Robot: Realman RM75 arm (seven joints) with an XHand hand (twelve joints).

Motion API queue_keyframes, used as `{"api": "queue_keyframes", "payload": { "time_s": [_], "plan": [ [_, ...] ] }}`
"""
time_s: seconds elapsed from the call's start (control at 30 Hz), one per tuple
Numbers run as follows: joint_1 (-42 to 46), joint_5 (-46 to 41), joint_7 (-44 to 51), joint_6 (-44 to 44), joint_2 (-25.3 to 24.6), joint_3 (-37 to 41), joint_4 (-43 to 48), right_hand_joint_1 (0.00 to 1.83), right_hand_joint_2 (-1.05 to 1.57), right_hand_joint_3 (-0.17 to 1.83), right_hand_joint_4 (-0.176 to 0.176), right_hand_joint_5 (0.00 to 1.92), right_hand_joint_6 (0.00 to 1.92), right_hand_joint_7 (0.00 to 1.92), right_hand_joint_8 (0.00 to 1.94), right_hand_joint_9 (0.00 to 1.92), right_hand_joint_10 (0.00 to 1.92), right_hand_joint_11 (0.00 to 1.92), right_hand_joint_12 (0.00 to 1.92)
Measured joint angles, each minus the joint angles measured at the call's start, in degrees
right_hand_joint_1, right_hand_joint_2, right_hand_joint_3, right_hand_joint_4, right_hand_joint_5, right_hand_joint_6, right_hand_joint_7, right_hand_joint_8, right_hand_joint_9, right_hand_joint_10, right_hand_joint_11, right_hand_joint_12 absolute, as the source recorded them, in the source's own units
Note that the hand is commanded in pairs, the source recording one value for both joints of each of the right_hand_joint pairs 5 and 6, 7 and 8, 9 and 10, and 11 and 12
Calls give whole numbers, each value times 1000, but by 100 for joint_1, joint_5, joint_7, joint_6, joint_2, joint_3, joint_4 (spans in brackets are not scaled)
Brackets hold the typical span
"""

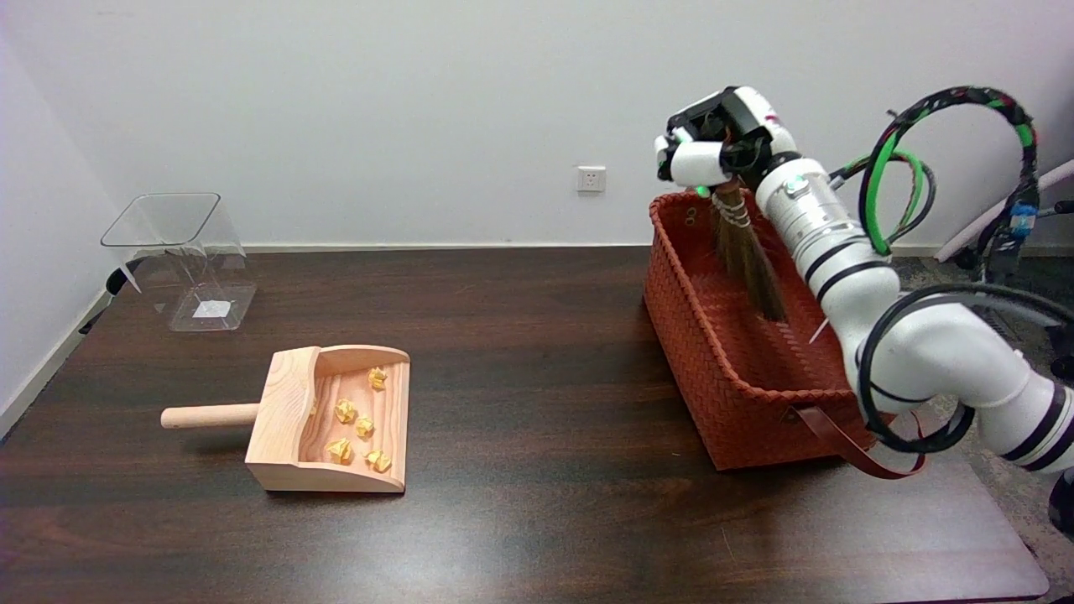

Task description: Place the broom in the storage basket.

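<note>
A small brown straw broom (747, 252) hangs bristles-down inside the orange woven storage basket (705, 335) at the table's right side. My right hand (717, 143) grips the broom's bound top end, above the basket's far rim. The bristle tips reach low inside the basket, near its floor; I cannot tell if they touch it. My white arm crosses over the basket's right side and hides that wall.
A wooden dustpan (331, 419) with several yellow paper scraps lies left of centre, handle pointing left. A clear plastic bin (180, 256) stands at the far left. A brown leather strap (847, 449) hangs off the basket's near right corner. Cables loop by the arm.
</note>
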State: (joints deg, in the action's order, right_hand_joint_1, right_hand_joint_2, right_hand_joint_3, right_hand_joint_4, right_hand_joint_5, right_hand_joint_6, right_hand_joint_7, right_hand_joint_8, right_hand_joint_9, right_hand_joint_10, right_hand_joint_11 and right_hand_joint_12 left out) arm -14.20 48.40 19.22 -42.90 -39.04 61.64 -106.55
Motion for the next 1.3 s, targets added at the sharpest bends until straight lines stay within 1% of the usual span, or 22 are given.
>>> {"api": "queue_keyframes", "payload": {
  "time_s": [0.6,1.3],
  "plan": [
    [470,497,-234,-81,-375,-189,-42,1330,686,1104,0,1920,1920,1920,1920,1920,1920,1920,1920],
    [916,732,-331,-215,-557,-116,33,1332,672,1097,0,1920,1920,1920,1920,1920,1920,1920,1920]
  ]
}}
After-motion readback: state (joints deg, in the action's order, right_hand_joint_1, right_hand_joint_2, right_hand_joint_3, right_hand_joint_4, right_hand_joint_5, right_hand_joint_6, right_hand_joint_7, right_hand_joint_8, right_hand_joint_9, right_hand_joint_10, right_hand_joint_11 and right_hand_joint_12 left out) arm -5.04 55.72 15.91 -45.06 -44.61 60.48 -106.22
